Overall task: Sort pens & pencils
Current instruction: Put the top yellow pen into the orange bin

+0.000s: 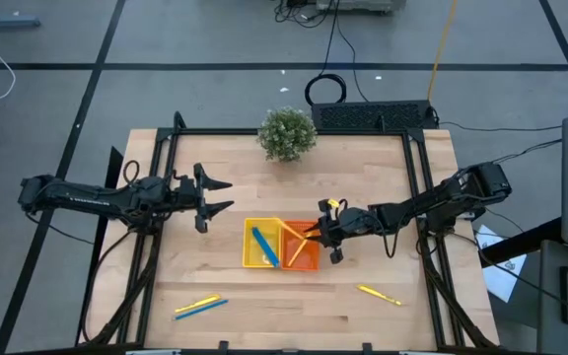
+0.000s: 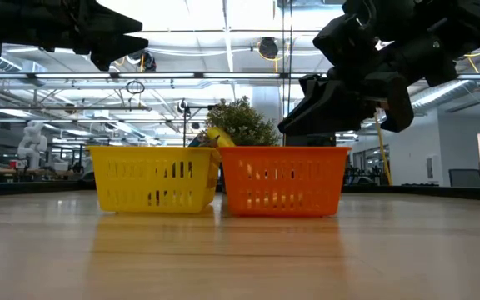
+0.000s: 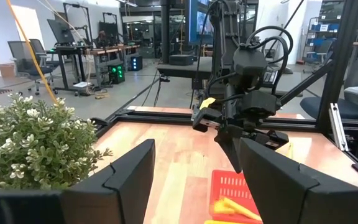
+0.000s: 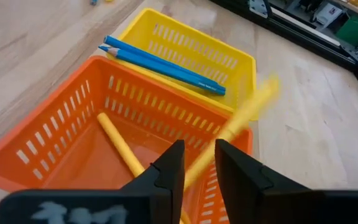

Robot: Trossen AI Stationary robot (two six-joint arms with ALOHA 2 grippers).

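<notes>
— Over the orange tray (image 4: 55, 124), what was the right gripper (image 4: 199, 149) doing?

— It hung just above the tray's right part, with a yellow pencil (image 4: 247, 112) slanting through its tip; that pencil showed smeared, and I could not tell whether the claw clamped it or had let it go; its lower end pointed down into the orange tray.

— And around that?

— One yellow stick (image 4: 120, 146) already lay inside the orange tray; the yellow tray (image 4: 185, 43) stood touching it on the left, with two blue pencils (image 4: 166, 62) resting across it; so the sorting looked to go by colour, blue in yellow, yellow in orange.

— What was left, then?

— Three sticks lay loose on the table (image 1: 294, 296); a yellow one (image 1: 195, 304) and a blue one (image 1: 203, 310) side by side at the near left, and another yellow one (image 1: 378, 294) at the near right, well apart from both trays; I judged the job roughly half done, with the pencil at the claw about to count as the fourth.

— The other arm?

— The left gripper (image 1: 227, 195) waited over the left side of the table, jaws spread wide and empty; a small plant (image 1: 287, 133) stood at the far edge.
</notes>
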